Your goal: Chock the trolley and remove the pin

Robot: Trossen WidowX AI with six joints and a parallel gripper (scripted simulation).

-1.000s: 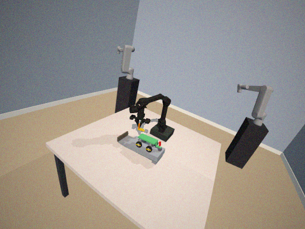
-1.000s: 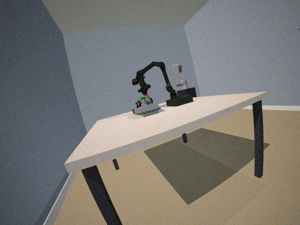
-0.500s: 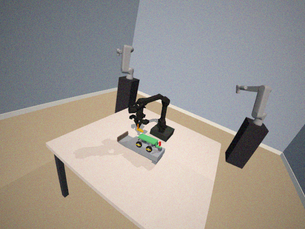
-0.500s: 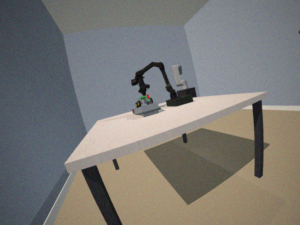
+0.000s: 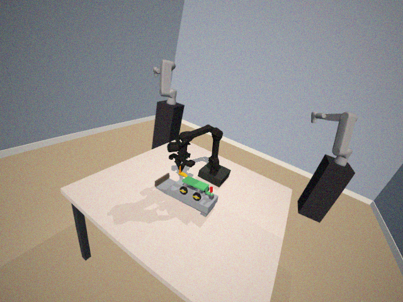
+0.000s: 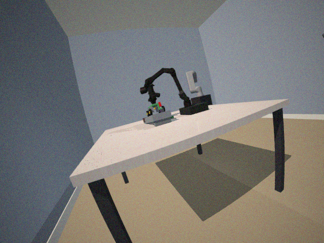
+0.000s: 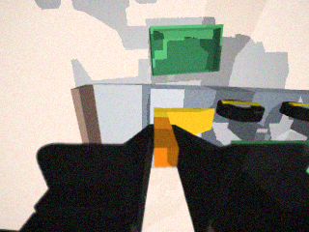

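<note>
My gripper (image 5: pixel 180 170) (image 7: pixel 161 129) is shut on the orange handle of the yellow chock (image 5: pixel 183 174) (image 7: pixel 190 121). In the wrist view the chock shows over the ramp (image 5: pixel 164 187) (image 6: pixel 162 117) (image 7: pixel 116 111), on the downhill side of a trolley wheel (image 7: pixel 239 111); I cannot tell whether it touches the ramp or the wheel. The green trolley (image 5: pixel 195 183) (image 6: pixel 153 105) stands on the ramp. The red-headed stop pin (image 5: pixel 211 189) (image 6: pixel 159 104) stands upright at its uphill end. The green tray (image 7: pixel 185 50) lies beside the ramp. The chock's rubber base is hard to make out.
A brown end board (image 5: pixel 162 179) (image 7: pixel 87 113) stands at the ramp's low end. The arm's black base (image 5: pixel 214 173) (image 6: pixel 194 108) is on the table (image 5: pixel 240 257) (image 6: pixel 146 141) behind the ramp. Two grey arms on black pedestals (image 5: pixel 167 124) (image 5: pixel 325 188) stand beyond the table.
</note>
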